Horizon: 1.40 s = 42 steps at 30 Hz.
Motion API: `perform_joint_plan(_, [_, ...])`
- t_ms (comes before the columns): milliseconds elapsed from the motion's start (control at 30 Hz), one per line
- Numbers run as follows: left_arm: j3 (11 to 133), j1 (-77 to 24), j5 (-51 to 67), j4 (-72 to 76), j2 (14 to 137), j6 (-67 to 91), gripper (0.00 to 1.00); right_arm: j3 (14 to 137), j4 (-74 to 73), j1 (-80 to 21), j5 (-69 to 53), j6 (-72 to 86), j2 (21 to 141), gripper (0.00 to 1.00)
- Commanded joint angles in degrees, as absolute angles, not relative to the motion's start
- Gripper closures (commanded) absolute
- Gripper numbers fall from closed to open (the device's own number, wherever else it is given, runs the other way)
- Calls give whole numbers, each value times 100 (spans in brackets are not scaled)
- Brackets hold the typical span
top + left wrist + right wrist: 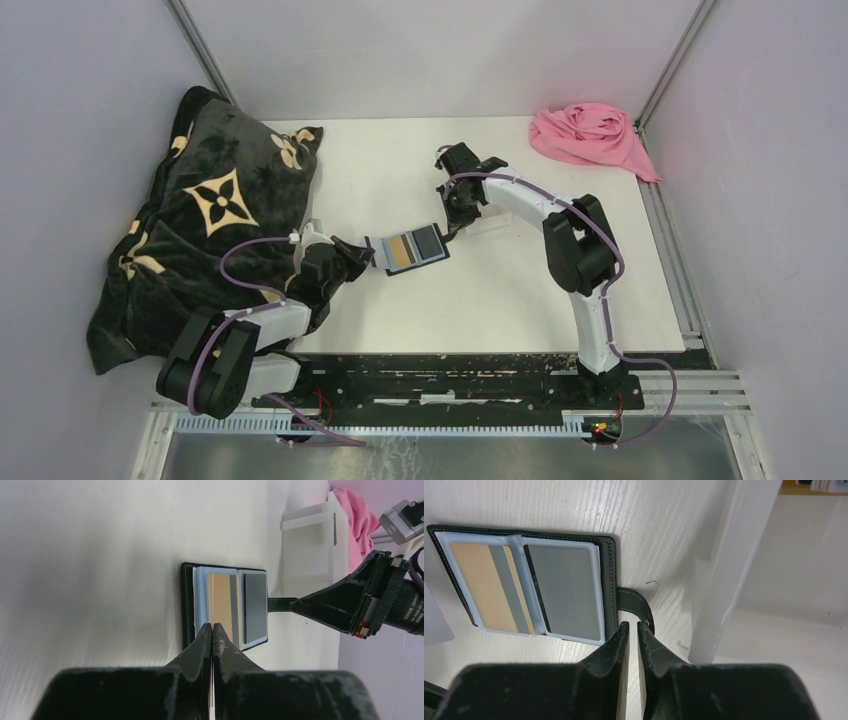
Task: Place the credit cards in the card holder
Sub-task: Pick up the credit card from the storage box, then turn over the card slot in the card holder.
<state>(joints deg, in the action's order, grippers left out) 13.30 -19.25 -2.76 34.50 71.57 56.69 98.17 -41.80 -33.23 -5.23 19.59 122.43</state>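
The card holder (408, 250) lies open and flat on the white surface (500, 300), about midway between the two arms, its blue-grey lining facing up. A tan card (399, 253) with a grey stripe sits in its left pocket and a dark grey card (428, 243) in its right pocket; both lie fully within the lining's border. A short black strap sticks out from the holder's right edge.

The left claw (360, 256) meets the holder at its left edge. In the left wrist view its fingers (204, 640) are clenched tight, tips over the tan card (220, 605). A thin pale sliver shows between them, but what it belongs to cannot be told.

The right claw (451, 231) reaches the holder's opposite side. From its own wrist camera its fingers (621, 640) stand only a narrow gap apart, with nothing between them, at the end of the strap beside the grey card (566, 592).

Just beyond the right claw stands a clear plastic tray (492, 216). A crumpled pink cloth (590, 135) lies at the far right corner, and a black blanket with tan flower motifs (200, 220) is heaped along the left side.
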Motion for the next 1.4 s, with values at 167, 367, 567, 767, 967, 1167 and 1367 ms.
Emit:
perform_joint_plan(167, [1631, -1996, -257, 3945, 7414, 5862, 97, 10094, -4193, -3318, -457, 1863, 12375, 85])
perform_joint_plan(367, [1651, -2052, -265, 4016, 7550, 5867, 97, 10072, -4188, -3320, -474, 1846, 12402, 85])
perform_joint_plan(567, [1687, -2105, -345, 4025, 7635, 5850, 97, 10064, -4194, -3319, -466, 1798, 12441, 86])
perform_joint_plan(767, [1672, -2149, -472, 4001, 7623, 5839, 97, 10063, -4187, -3310, -484, 1772, 12486, 86])
perform_joint_plan(967, [1657, -2171, -707, 3824, 7543, 5836, 97, 10072, -4184, -3314, -500, 1745, 12515, 86])
perform_joint_plan(1167, [1646, -2196, -825, 3745, 7541, 5845, 97, 10082, -4184, -3308, -519, 1732, 12559, 86])
perform_joint_plan(1367, [1702, -2222, -810, 3781, 7658, 5845, 97, 10081, -4187, -3311, -544, 1731, 12579, 87])
